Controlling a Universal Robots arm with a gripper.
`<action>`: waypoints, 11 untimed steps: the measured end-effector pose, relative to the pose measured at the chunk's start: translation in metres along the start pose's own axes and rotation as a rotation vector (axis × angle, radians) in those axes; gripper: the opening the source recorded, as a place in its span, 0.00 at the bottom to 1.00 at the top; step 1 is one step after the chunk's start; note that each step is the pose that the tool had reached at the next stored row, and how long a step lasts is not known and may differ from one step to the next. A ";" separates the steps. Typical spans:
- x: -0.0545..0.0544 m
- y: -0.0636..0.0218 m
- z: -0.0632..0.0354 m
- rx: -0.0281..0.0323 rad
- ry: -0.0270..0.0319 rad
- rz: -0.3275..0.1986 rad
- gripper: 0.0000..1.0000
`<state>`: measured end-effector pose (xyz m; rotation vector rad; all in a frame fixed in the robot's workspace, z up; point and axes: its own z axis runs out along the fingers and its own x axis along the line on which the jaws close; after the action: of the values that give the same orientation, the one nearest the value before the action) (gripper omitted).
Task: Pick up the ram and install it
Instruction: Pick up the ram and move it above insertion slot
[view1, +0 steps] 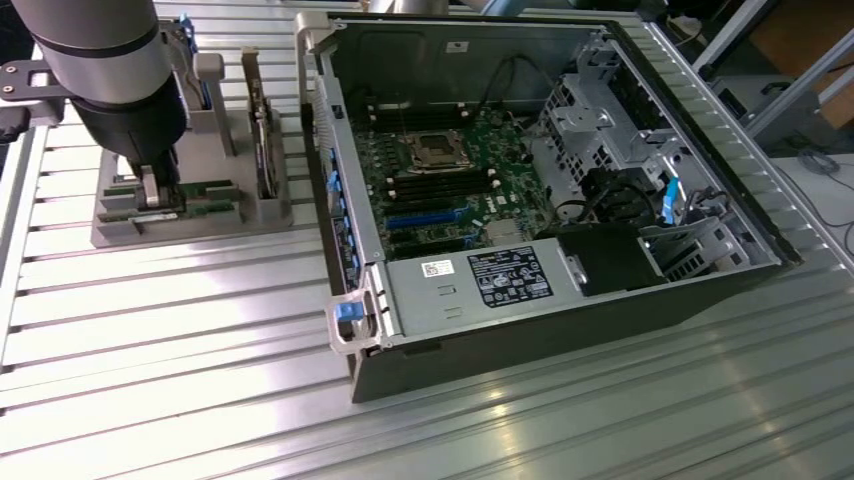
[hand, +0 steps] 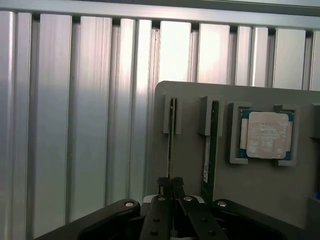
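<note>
You have the black gripper (hand: 171, 186) clenched on the edge-on thin green ram stick (hand: 171, 145) in the grey slotted holder (hand: 192, 160), the stick's near end hidden by the fingertips.

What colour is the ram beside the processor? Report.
Green ram, white label; wrist view shows it best.

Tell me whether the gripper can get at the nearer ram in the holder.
Probably yes: the gripper is right over that ram, standing on edge in its gray holder, nothing between them; the second stick stands apart.
</note>
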<state>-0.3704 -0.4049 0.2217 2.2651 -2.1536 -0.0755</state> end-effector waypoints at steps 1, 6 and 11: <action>0.000 0.0001 -0.0015 -0.0001 0.0000 0.000 0.12; 0.000 0.0003 -0.0073 -0.0001 0.0000 0.000 0.12; 0.000 0.0005 -0.0102 0.0000 0.0001 0.000 0.12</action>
<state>-0.3704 -0.4049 0.2319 2.2650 -2.1535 -0.0754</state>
